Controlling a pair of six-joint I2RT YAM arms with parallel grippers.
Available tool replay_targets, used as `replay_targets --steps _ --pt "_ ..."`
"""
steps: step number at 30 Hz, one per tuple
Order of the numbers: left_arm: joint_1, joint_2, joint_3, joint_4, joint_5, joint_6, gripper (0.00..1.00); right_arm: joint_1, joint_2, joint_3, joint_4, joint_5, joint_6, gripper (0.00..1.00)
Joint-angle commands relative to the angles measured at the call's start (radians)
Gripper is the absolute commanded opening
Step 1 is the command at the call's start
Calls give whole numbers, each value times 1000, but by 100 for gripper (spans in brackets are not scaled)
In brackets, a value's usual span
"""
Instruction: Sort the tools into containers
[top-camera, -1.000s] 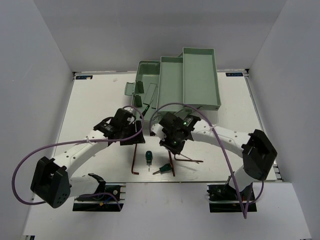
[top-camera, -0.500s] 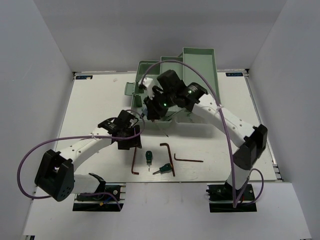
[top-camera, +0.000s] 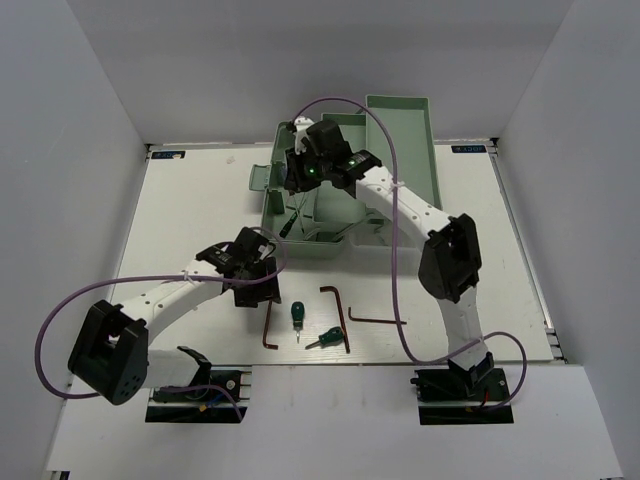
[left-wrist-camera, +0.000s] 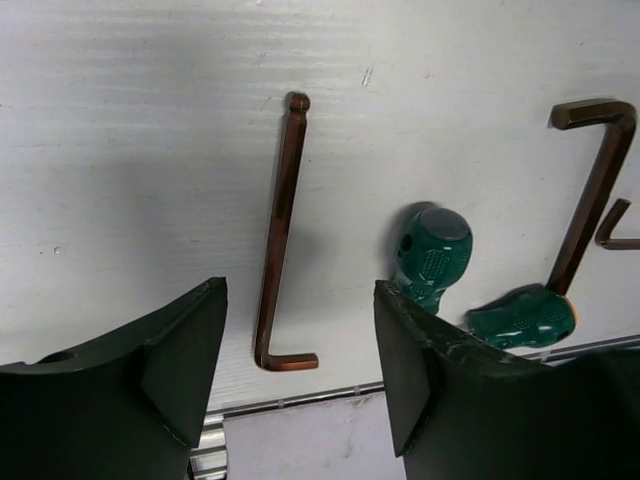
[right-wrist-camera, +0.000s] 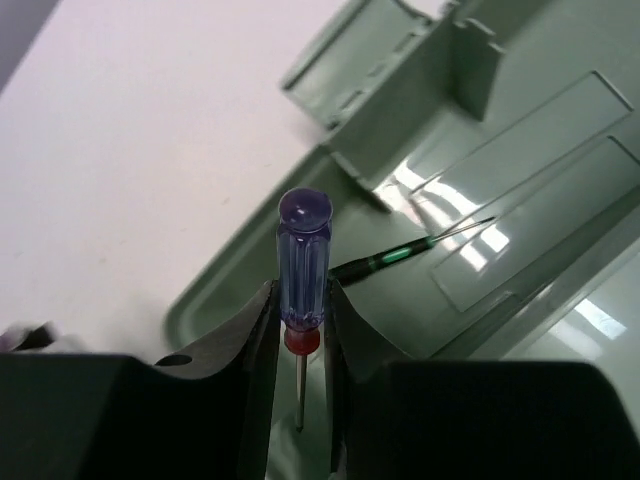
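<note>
My right gripper (right-wrist-camera: 300, 300) is shut on the blue-handled precision screwdriver (right-wrist-camera: 304, 255), held upright over the toolbox's lower tray (right-wrist-camera: 205, 285). A second thin screwdriver (right-wrist-camera: 400, 256) lies inside that tray. In the top view the right gripper (top-camera: 300, 178) hangs above the pale green toolbox (top-camera: 400, 160). My left gripper (left-wrist-camera: 298, 300) is open, low over a reddish-brown hex key (left-wrist-camera: 280, 230). Two green-handled screwdrivers (left-wrist-camera: 432, 255) (left-wrist-camera: 520, 316) lie to its right, then two more hex keys (left-wrist-camera: 592, 195) (left-wrist-camera: 612, 226).
The toolbox's upper trays (top-camera: 345, 140) are spread open at the back of the white table, with a small lid section (top-camera: 262, 178) on the left. The loose tools (top-camera: 297, 318) lie near the table's front edge (top-camera: 350, 362), between the two arm bases.
The right arm has swung from the loose tools at the table's front up to the toolbox, carrying the blue screwdriver. The left gripper has shifted nearer, toward the leftmost hex key.
</note>
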Motion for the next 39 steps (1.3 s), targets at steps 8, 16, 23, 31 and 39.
replay_targets --steps 8,16,23,31,39 --pt "-5 68 -5 44 -8 -11 65 -51 45 59 118 11 -16 60" --pt "-5 165 -5 56 -27 -11 49 -112 -183 -58 119 -184 79 60" --pt "-14 277 -23 88 -59 -2 38 -172 -367 -330 150 -294 49 60" --pt "-23 314 -33 56 -94 7 0 -215 -462 -451 90 -520 -97 50" --pt "-43 142 105 -53 -105 53 0 -240 -520 -475 -171 -682 -374 15"
